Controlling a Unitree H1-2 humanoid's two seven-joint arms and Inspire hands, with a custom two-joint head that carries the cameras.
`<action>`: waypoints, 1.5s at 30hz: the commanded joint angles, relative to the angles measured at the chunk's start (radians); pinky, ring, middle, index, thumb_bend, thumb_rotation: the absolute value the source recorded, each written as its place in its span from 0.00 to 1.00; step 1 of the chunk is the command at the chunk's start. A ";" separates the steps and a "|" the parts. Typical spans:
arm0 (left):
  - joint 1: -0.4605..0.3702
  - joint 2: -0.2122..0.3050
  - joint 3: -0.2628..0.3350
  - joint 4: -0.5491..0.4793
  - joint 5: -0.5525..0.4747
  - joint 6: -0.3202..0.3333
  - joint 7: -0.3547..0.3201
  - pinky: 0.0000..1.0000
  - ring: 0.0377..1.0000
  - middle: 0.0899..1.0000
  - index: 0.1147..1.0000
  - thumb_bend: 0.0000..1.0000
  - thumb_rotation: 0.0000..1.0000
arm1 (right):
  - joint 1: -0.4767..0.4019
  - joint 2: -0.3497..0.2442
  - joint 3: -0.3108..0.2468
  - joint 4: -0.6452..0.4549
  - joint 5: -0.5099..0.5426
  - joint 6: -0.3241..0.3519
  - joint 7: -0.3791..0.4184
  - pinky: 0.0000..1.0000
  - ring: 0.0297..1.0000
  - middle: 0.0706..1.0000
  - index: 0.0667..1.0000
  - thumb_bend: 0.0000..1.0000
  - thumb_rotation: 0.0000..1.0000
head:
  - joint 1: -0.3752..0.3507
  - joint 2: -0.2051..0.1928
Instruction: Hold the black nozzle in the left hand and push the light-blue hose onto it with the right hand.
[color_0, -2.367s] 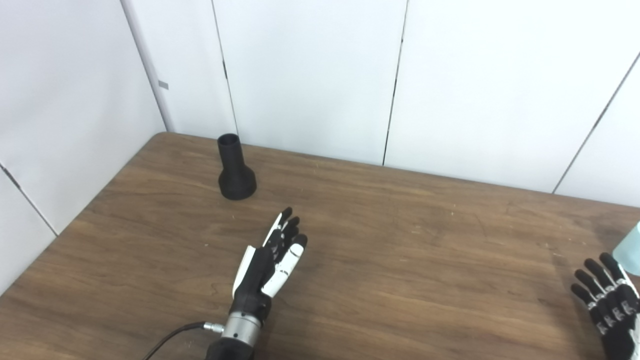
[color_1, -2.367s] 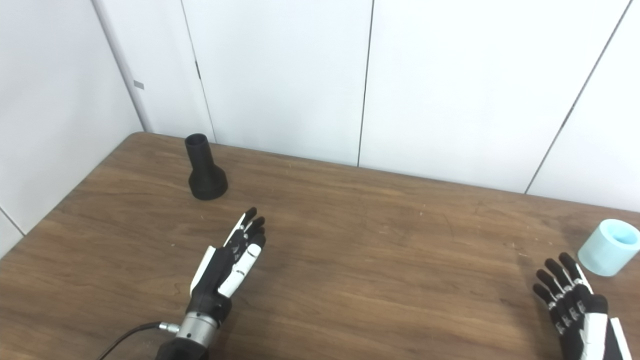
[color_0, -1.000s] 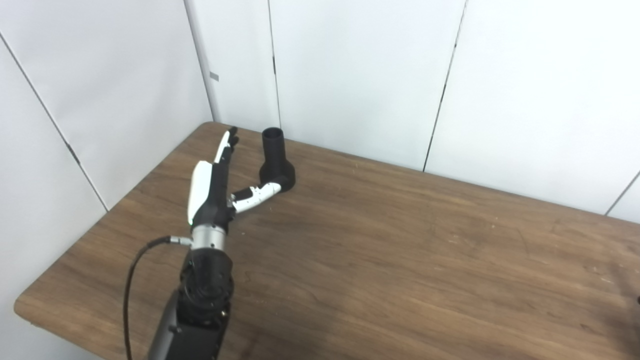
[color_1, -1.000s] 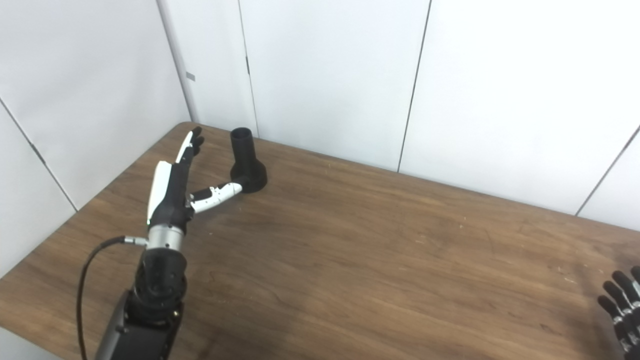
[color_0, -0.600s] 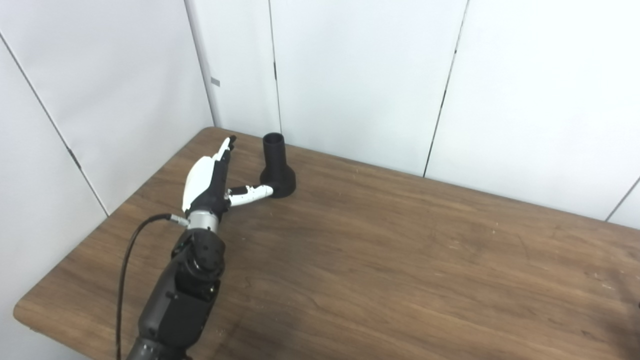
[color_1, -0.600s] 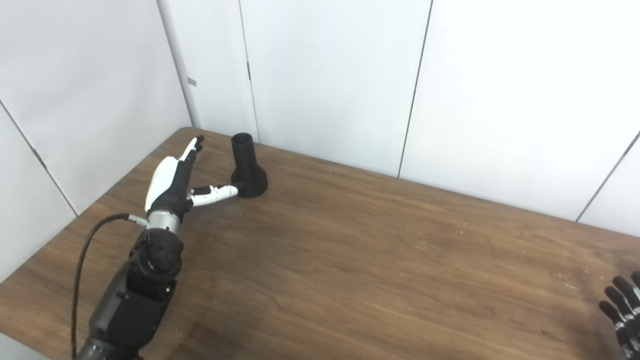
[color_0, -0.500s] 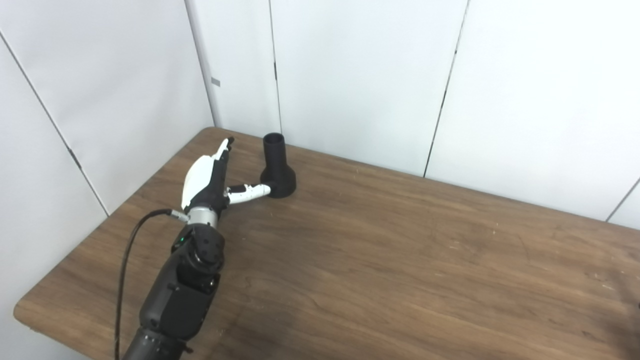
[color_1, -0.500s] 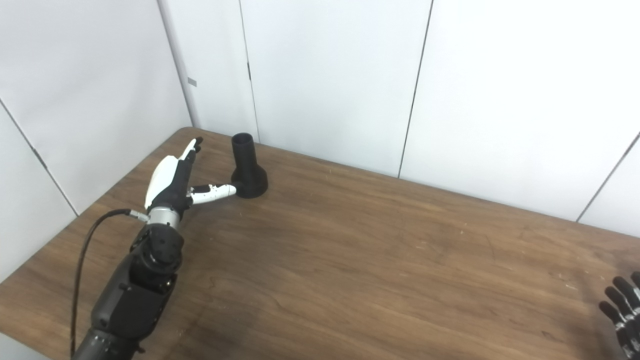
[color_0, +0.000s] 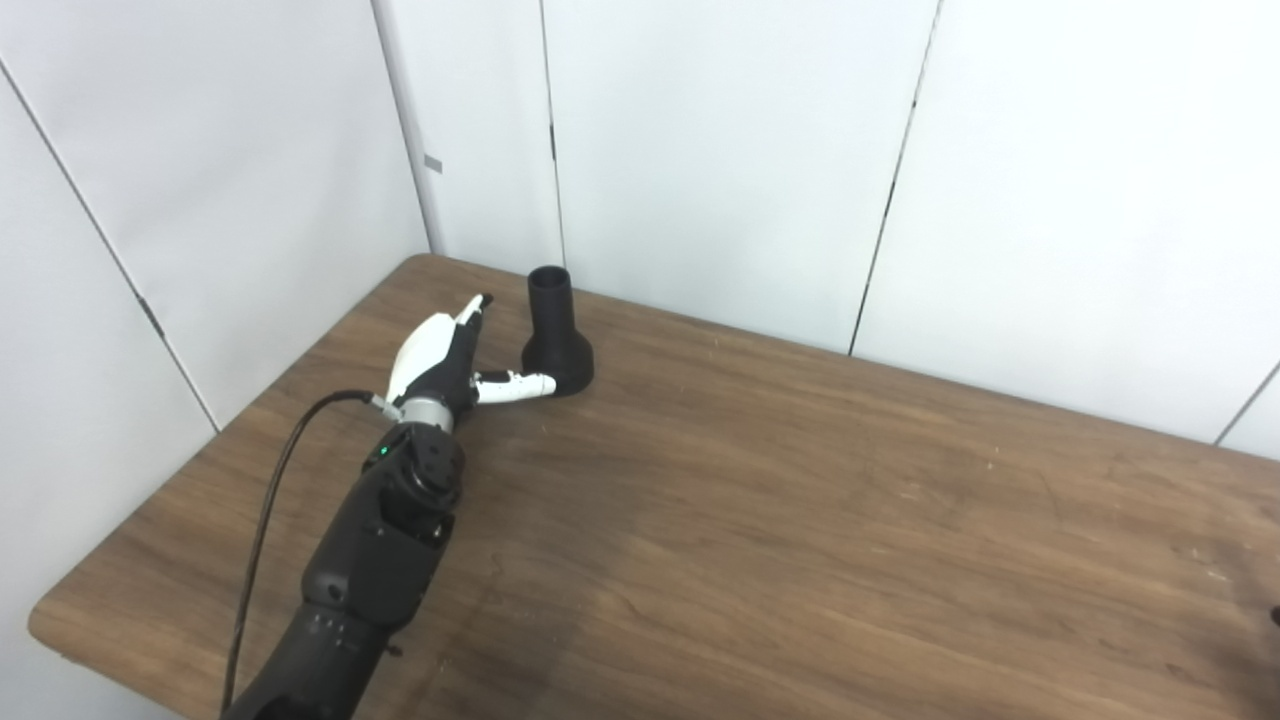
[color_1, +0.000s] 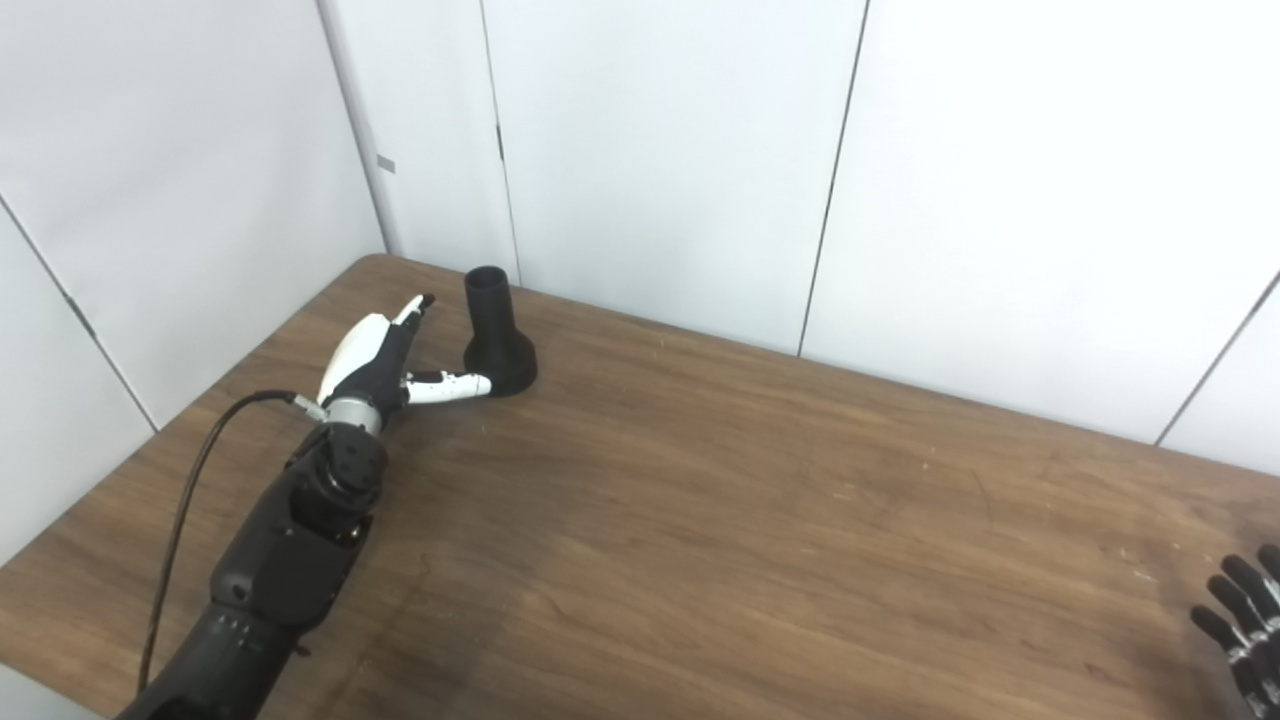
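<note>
The left hand (color_0: 440, 350) lay low over the wooden table (color_0: 800, 520), reached far out toward the back left corner, its arm (color_0: 375, 550) stretched up from the bottom edge with a black cable (color_0: 275, 500) looping off the wrist. It held nothing: its fingers (color_0: 470, 308) were straight and pointed away, while the thumb (color_0: 515, 386) was splayed wide to the right, so the hand stood spread apart.

The black nozzle (color_0: 555, 335) stood upright just beyond and to the right of that hand, in the open angle between fingers and thumb. Its wide flared base rested on the table and its narrow open neck pointed up. The thumb's tip was at the foot of the base; whether it touched could not be told. The fingers passed to the left of the neck, apart from it.

The right hand (color_1: 1240, 625) showed only at the lower right edge of the right eye view, well apart from the left hand and the nozzle. Only a few dark fingertips (color_1: 1222, 580) were seen there, spread and pointing up and away, with nothing between them. In the left eye view barely a dark speck of it appeared at the right edge.

White wall panels (color_0: 720, 150) rose behind the table, close beyond the nozzle.
</note>
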 joint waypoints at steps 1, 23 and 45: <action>-0.061 0.039 0.008 0.001 0.015 -0.003 0.000 1.00 1.00 0.97 0.92 0.94 0.41 | 0.024 0.015 0.011 0.019 0.000 -0.033 0.003 0.84 0.91 0.90 0.94 0.56 1.00 | -0.003 0.002; -0.166 0.025 -0.080 0.100 0.020 -0.004 -0.039 1.00 1.00 0.98 0.92 1.00 0.45 | 0.030 0.016 0.008 0.014 -0.041 -0.025 -0.020 0.84 0.89 0.87 0.92 0.58 1.00 | -0.027 0.006; -0.216 0.024 -0.150 0.200 0.035 -0.004 -0.010 1.00 1.00 0.93 0.89 1.00 0.39 | 0.055 0.013 0.027 -0.055 -0.067 0.027 -0.045 0.82 0.88 0.84 0.92 0.69 1.00 | -0.034 0.023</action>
